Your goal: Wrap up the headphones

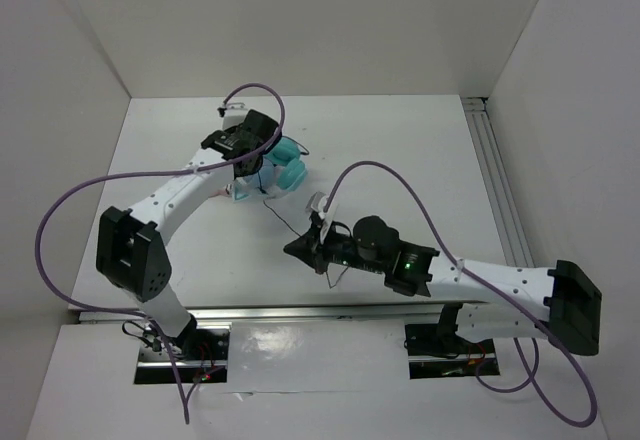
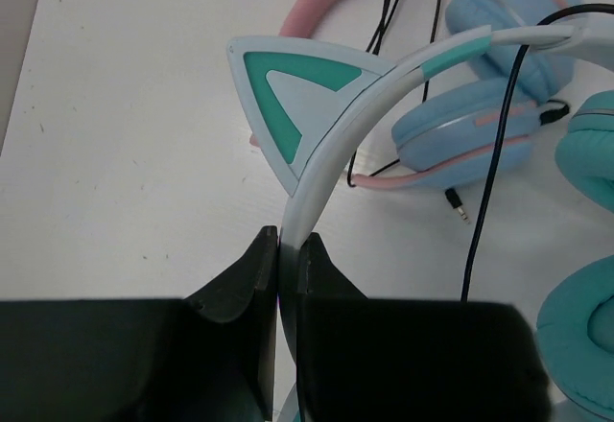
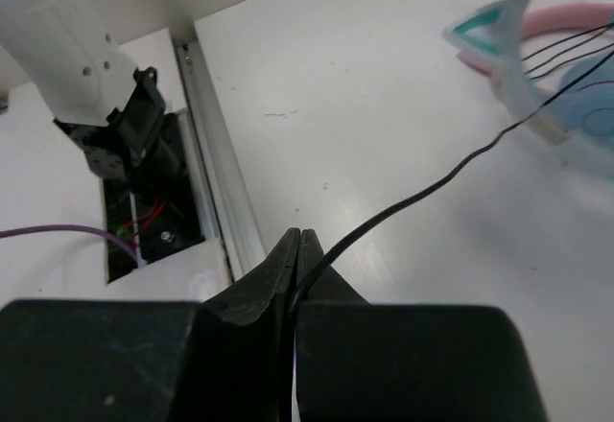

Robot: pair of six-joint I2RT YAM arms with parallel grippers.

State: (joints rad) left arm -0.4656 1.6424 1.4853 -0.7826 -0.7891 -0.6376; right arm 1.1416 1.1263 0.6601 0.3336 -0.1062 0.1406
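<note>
Nearest, the right hand (image 3: 297, 249) is pinched tight on the black cable (image 3: 432, 184), which runs out over the bench (image 1: 400, 140) to the headphones (image 1: 287, 172). There the left hand (image 2: 286, 249) clamps the headband (image 2: 331, 158). I'd judge most of the wrapping remains. No container in sight.

The teal headphones (image 2: 585, 153) lie just left of the middle of the counter (image 1: 400, 140). Their pale headband (image 2: 384, 82), with its cat ear (image 2: 288, 96) upright, is pinched in the left claw (image 2: 280, 249). The thin black cable (image 3: 432, 187) stretches to the right claw (image 3: 298, 249), which is clamped on it.
</note>
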